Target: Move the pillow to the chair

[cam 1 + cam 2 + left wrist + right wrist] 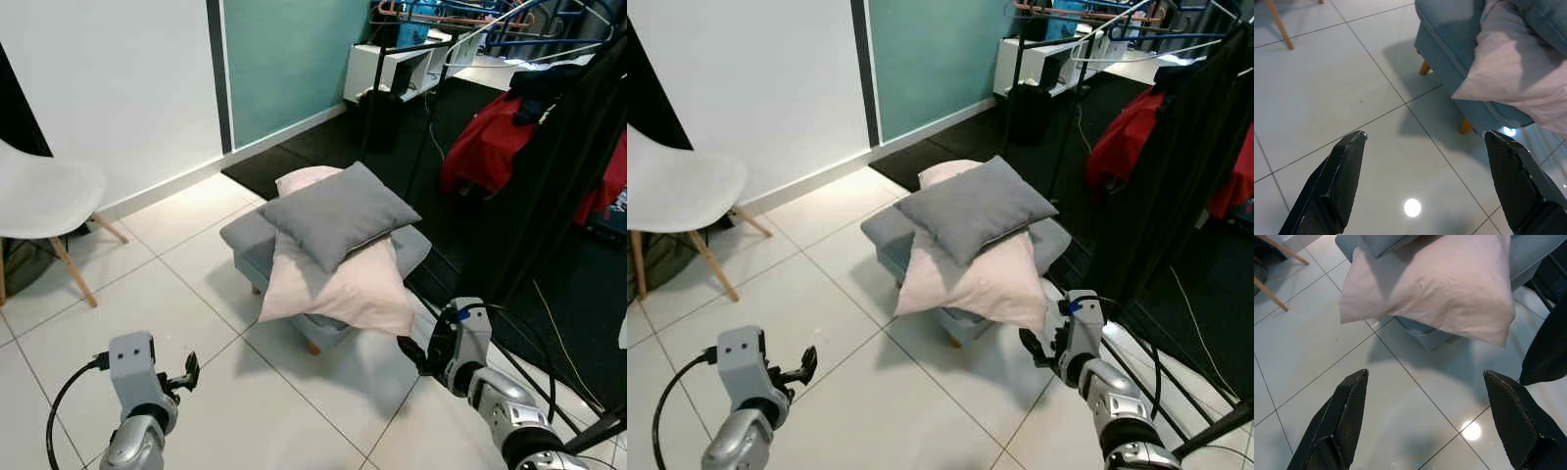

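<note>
A grey pillow lies on top of a pale pink pillow; both rest on a low grey-blue footstool in the middle of the tiled floor. The pink pillow droops over the stool's front edge. A white chair with wooden legs stands at the far left. My left gripper is low at the front left, open, above bare tiles. My right gripper is low at the front right, open, just short of the pink pillow's hanging corner. Neither holds anything.
A black clothes rack with a dark garment stands close on the right, its base bars near my right arm. A dark rug lies behind the stool, white shelving beyond it. White floor tiles spread between stool and chair.
</note>
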`<state>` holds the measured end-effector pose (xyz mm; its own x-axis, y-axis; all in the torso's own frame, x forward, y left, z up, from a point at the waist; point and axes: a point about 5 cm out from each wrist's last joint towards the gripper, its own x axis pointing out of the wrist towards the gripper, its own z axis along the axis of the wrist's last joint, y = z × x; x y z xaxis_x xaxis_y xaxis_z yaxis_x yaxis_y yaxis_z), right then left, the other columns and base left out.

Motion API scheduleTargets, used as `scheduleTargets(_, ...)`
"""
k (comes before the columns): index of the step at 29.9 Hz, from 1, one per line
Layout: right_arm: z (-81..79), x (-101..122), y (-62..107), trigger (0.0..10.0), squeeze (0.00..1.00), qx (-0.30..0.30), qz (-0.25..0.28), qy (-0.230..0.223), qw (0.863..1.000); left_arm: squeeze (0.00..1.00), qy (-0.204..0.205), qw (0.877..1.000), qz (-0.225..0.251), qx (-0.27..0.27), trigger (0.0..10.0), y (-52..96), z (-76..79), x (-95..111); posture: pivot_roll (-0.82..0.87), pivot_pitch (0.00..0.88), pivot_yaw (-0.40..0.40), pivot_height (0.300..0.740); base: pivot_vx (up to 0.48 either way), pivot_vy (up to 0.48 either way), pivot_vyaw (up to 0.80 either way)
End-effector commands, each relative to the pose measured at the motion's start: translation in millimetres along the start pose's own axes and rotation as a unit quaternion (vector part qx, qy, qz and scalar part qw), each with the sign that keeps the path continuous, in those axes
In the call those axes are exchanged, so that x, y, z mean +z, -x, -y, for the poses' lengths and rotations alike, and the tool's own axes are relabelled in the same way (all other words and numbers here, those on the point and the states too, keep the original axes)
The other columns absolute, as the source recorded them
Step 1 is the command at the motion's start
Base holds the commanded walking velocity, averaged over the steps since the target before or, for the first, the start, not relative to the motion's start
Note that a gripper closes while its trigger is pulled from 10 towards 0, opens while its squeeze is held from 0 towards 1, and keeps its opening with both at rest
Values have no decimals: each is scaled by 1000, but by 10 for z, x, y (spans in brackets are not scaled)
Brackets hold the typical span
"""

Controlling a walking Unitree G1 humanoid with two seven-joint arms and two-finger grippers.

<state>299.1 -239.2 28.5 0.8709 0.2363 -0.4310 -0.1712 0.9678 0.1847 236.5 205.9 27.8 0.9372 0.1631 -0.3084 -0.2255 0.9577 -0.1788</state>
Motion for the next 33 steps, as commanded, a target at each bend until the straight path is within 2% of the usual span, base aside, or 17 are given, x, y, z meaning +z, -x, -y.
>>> scheduleTargets(1,-21,34,-17,10000,0,5,1,3,1000,0,4,1000,-5,-4,10000,-1,-1,-24,-128,67,-56,740,300,0,0)
scheduleTargets(20,-31,39,-16,10000,0,21,-9,10,1000,0,11,1000,-9,-9,10000,-14,13,-43,-136,61,-55,740,339,0,0)
scheduleTargets(33,-43,18,-34,10000,0,13,-20,4,1000,0,15,1000,-9,-15,10000,-18,31,-48,-134,56,-55,740,480,0,0)
